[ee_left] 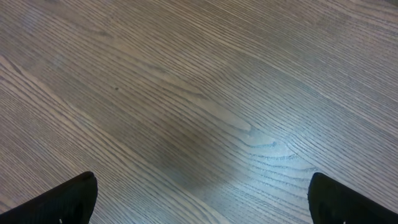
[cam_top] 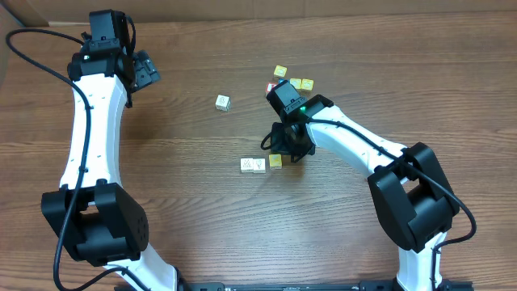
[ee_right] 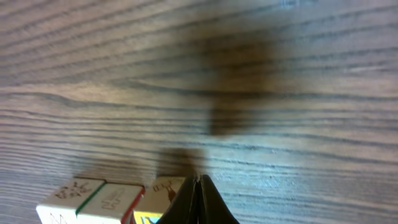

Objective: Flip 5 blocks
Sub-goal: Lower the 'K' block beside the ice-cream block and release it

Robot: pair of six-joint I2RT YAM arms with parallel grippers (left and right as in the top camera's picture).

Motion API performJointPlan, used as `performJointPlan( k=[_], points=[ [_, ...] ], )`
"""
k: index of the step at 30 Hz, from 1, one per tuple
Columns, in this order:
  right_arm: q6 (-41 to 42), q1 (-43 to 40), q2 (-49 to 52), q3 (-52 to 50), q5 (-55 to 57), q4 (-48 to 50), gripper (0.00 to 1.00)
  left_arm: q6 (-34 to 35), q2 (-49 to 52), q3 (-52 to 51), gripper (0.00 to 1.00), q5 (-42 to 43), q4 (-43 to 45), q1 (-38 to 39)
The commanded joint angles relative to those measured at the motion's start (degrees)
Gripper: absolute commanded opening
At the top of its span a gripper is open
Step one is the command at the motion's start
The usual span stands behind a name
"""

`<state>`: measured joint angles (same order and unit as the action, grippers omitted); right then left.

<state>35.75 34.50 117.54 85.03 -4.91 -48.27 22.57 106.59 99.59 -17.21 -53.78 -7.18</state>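
On the table [cam_top: 161,178], 3 blocks [cam_top: 258,165] lay side by side in 1 row near the middle. The right gripper [ee_right: 200,185] stood at the row's right end. A lone block [cam_top: 223,102] sat behind them to the left. A cluster of blocks [cam_top: 296,83] lay farther back, to the right.

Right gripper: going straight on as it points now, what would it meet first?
Likely the table right beside the yellow block; the shut right gripper looks nearly there, depth unclear.
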Motion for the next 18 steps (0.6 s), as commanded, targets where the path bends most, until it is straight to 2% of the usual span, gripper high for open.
performJointPlan(
  k=[1,18],
  points=[
    [-0.2,0.0,-2.1,-0.2,0.9,0.4,0.04,1.3,-0.9,1.0,1.00,-0.8,0.0,-0.2],
    [-0.2,0.7,-2.1,-0.2,-0.4,-3.1,0.04,1.3,-0.9,1.0,1.00,-0.8,0.1,-0.2]
  ],
)
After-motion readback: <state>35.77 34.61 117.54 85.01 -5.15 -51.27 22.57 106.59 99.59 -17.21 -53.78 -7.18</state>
